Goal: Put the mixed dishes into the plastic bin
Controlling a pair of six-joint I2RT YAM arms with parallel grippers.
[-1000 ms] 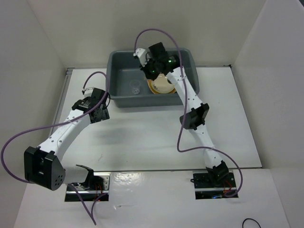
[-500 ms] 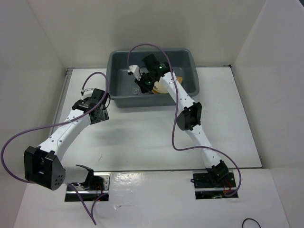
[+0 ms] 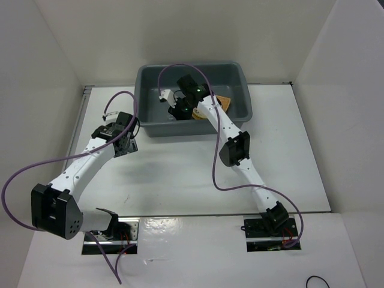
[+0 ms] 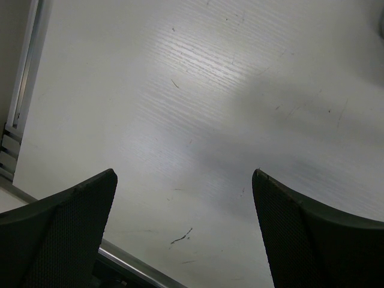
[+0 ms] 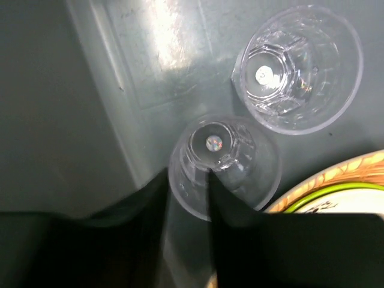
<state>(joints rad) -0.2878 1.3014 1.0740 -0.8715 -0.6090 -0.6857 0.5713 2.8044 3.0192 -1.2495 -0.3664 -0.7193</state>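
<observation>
The dark grey plastic bin [image 3: 141,99] stands at the back of the table. My right gripper [image 3: 177,110] is down inside it, opening at the rim of a small clear glass [image 5: 225,162], one finger inside the glass and one outside [image 5: 187,180]. A second clear glass [image 5: 298,68] stands upright on the bin floor just beyond. The orange woven plate [image 5: 336,174] lies beside them with the lime-green dish [image 5: 345,192] and the cream plate [image 5: 321,208] stacked on it; its edge shows in the top view [image 3: 223,101]. My left gripper [image 3: 127,146] is open and empty above the bare table [image 4: 183,175].
The bin's near-left wall [image 5: 54,120] is close to the glass at my right gripper. An aluminium rail [image 4: 24,90] runs along the table's left edge near my left gripper. White walls enclose the table on three sides.
My right gripper has moved left and down inside the bin, from above the stacked plates to the spot beside the standing glass. The left arm has not moved.
</observation>
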